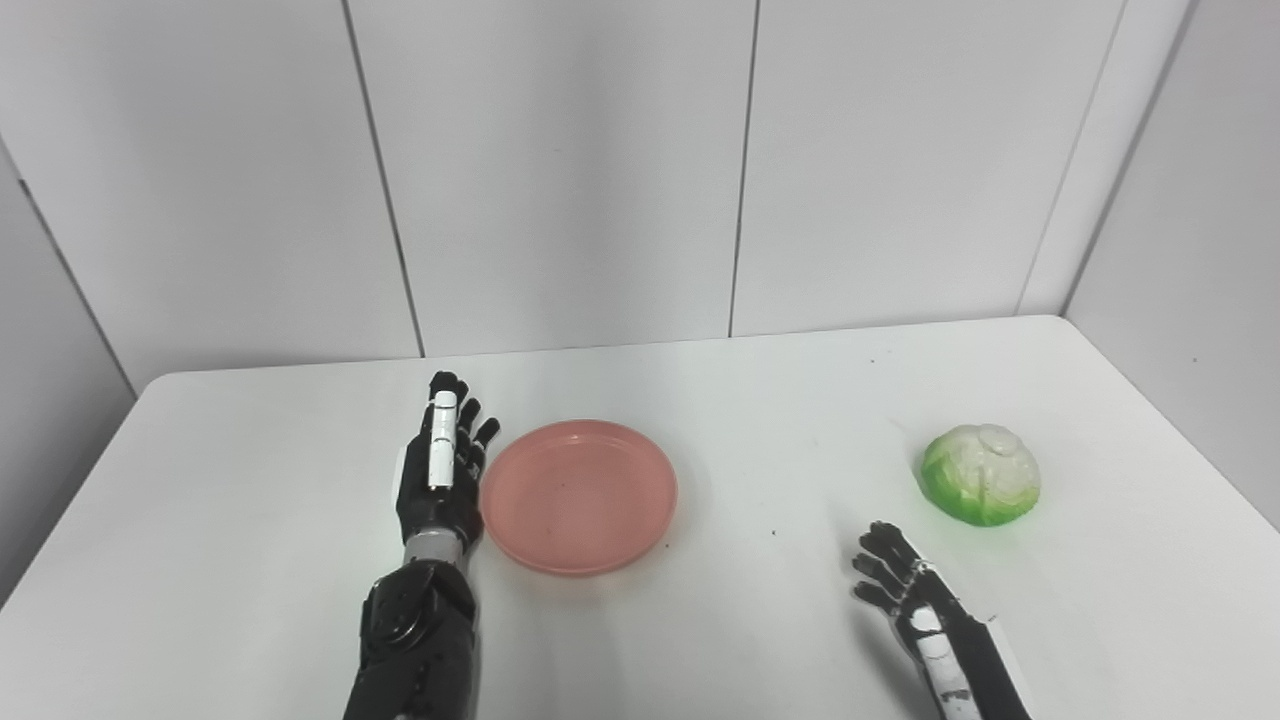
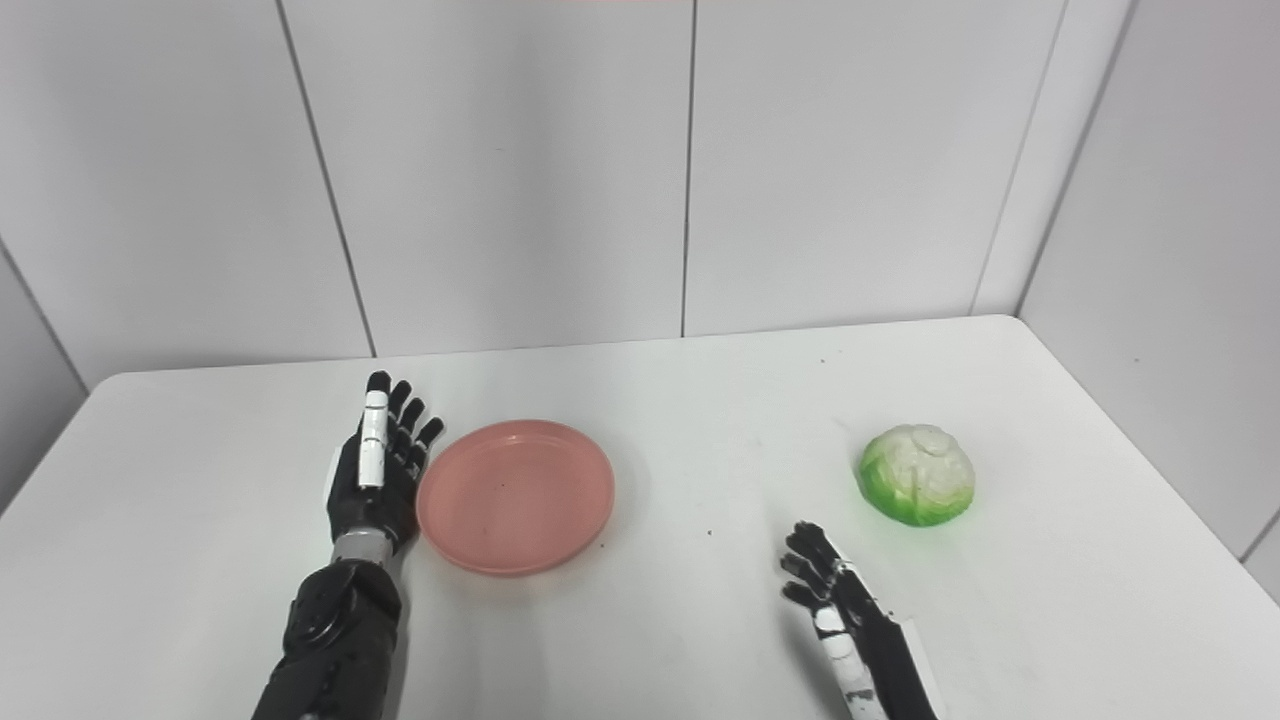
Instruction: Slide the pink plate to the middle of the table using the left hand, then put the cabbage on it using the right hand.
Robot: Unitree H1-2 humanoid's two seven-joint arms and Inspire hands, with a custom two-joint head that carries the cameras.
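Both robot hands — left (image 1: 440,470), right (image 1: 900,580) — splayed, empty; pink plate (image 1: 578,497) shallow, round.

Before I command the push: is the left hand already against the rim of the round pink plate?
Cannot tell. In both eye views the left hand lies edge-on beside the pink plate, its side overlapping the rim, so no contact or gap shows plainly.

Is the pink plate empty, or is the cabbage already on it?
Empty. The pink plate shows only its bare inside, and the cabbage sits on the table far to its right, apart from it.
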